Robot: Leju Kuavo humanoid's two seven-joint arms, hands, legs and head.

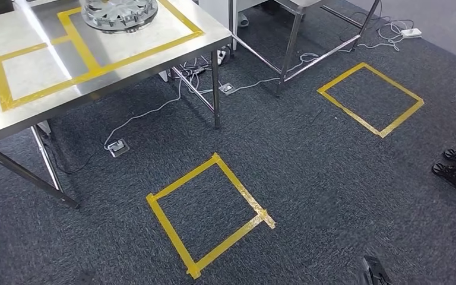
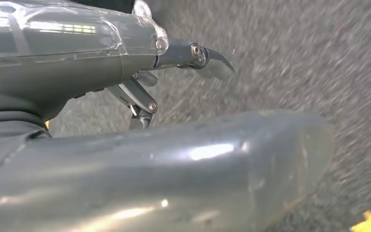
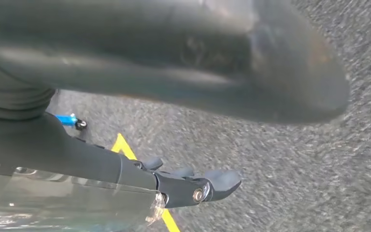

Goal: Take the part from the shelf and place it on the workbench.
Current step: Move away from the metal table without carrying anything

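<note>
Up at the top of the head view sat the part (image 1: 119, 13), a round silvery metal disc with ribs fanning out from its hub, resting on the steel surface (image 1: 29, 113) and cut off by the frame's upper edge. It lay inside a rectangle of yellow tape (image 1: 89, 59) stuck to that surface, with a second taped box adjoining it on the left side. Below and to the right, the dark grey carpet (image 1: 309, 160) carried two more squares: the near tape square (image 1: 211, 217) in the middle of the floor and the far tape square (image 1: 371, 98) off to the right, well apart from each other. White cables (image 1: 154, 110) trailed under the surface to a small floor socket (image 1: 117, 147).

Over to the wrists! The left robot hand (image 2: 174, 82) hung above blurred carpet, its thick grey thumb stretched out, darker fingers (image 2: 212, 60) extended away from it, nothing between them, plainly released. The right robot hand (image 3: 193, 183) showed much the same story: fingers (image 3: 222, 180) stretched out straight, apart from the thumb, grasping nothing at all. Beyond it ran a strip of yellow floor tape (image 3: 123, 147), and a blue wheeled foot stood on the carpet.
</note>
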